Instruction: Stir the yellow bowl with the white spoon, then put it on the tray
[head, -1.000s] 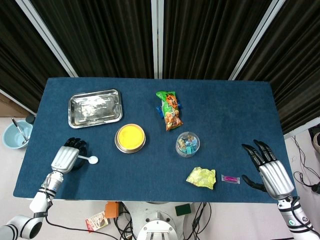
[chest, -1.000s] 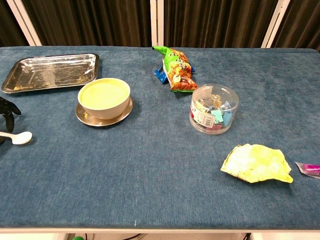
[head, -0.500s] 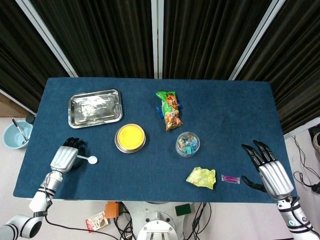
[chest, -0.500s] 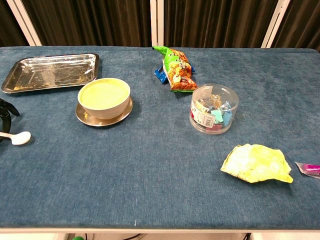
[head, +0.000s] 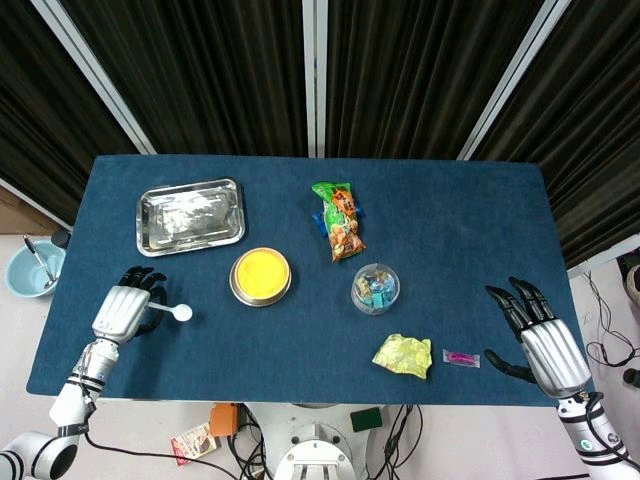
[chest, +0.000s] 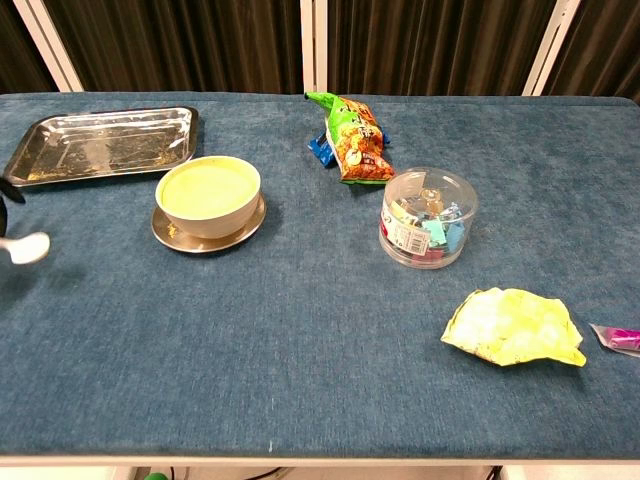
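Observation:
My left hand (head: 122, 309) grips the handle of the white spoon (head: 178, 312) near the table's front left; the spoon's round end (chest: 27, 247) sticks out to the right, lifted off the cloth. The yellow bowl (head: 261, 274) stands on a metal saucer to the right of the spoon. Behind it at the back left lies the steel tray (head: 190, 215). At the front right edge my right hand (head: 538, 340) hovers, fingers spread, holding nothing.
A green snack bag (head: 339, 219) lies at mid-table. A clear round tub of clips (head: 376, 288) stands right of the bowl. A crumpled yellow wrapper (head: 403, 355) and a small pink packet (head: 461, 357) lie near the front right.
My left hand has risen slightly, taking the spoon up off the table. The right hand has barely moved.

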